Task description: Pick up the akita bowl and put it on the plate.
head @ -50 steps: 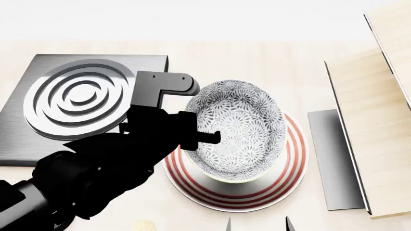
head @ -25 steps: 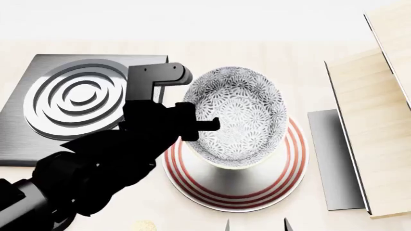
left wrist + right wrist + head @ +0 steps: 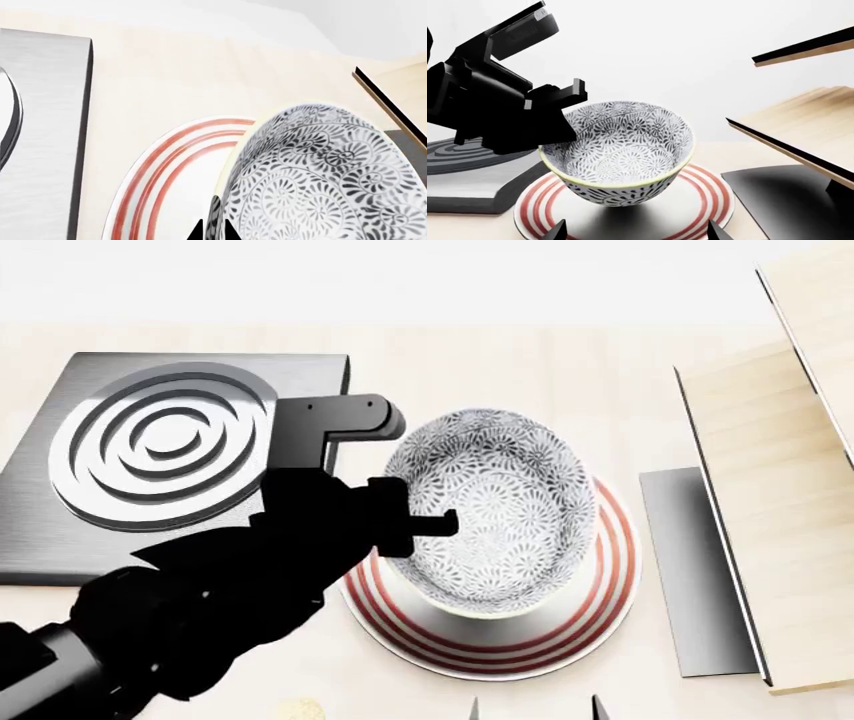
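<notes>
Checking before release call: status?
Left gripper shut on bowl rim. Bowl tilted, just above plate. Right gripper open, idle. Nothing in the way.

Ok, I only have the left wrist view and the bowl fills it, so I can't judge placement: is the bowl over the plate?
Observer: Yes. In the head view the akita bowl is over the plate, with red rings showing on its near and right sides.
Operator: Is it resting on it?
Observer: Probably not. The right wrist view shows a dark shadow on the plate beneath the bowl, so it looks just clear.
Operator: Is the right hand in the way?
Observer: No. The right hand is open at the plate's near edge, apart from the bowl.
</notes>
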{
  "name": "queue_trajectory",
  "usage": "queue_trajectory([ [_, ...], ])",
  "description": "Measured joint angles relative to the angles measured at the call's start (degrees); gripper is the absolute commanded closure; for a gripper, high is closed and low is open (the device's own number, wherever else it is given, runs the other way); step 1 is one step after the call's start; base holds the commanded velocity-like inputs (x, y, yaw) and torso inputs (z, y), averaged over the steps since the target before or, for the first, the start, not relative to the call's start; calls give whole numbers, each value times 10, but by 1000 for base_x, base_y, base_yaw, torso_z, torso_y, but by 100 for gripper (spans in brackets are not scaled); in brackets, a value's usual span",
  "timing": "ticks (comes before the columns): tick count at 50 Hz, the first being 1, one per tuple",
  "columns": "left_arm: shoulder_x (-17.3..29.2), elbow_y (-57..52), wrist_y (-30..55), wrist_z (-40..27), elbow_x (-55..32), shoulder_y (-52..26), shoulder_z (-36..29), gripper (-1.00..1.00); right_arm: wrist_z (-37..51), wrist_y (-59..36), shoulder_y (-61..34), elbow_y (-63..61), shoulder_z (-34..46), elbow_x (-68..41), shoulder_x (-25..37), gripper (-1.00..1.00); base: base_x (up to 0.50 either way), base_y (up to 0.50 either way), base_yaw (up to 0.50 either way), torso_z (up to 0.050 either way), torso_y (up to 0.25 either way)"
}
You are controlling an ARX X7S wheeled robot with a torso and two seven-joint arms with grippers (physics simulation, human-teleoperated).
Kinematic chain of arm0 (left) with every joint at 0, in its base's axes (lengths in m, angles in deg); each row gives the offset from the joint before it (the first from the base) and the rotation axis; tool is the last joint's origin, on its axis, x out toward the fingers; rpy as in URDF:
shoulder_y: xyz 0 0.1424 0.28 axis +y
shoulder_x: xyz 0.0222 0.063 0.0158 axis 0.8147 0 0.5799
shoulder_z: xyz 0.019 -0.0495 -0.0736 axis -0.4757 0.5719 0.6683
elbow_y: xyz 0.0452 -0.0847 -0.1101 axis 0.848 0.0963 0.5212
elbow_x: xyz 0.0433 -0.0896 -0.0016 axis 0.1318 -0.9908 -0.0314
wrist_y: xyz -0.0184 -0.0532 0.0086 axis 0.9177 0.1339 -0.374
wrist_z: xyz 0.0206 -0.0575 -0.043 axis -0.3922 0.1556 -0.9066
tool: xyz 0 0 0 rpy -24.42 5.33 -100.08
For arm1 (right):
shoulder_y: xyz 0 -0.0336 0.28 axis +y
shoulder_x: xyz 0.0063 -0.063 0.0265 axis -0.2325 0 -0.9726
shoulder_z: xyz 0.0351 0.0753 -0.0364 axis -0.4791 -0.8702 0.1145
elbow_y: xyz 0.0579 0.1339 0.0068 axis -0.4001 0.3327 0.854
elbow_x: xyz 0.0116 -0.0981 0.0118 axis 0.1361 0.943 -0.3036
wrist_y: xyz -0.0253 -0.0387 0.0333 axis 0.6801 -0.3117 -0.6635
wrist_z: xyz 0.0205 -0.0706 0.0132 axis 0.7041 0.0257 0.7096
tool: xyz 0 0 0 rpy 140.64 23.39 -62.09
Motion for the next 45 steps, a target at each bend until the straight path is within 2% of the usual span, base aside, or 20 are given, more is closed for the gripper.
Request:
queue_trajectory([
  [12, 0, 1, 3, 1, 1, 2, 0, 100, -4, 4, -1, 2, 3, -7, 1, -100, 2, 1, 1, -1, 0],
  [13, 0, 1, 3, 1, 1, 2, 0, -100, -4, 4, -2, 2, 3, -7, 1, -100, 0, 0, 0, 0, 0],
  [35, -1, 4, 5, 7, 7, 0, 10, -100, -15, 25, -8, 10, 10, -23, 0, -100, 0, 0, 0, -4, -1],
  [45, -1, 4, 19, 3, 51, -17, 12, -100, -6, 20, -8, 10, 6, -16, -2, -100, 0, 0, 0, -5, -2],
])
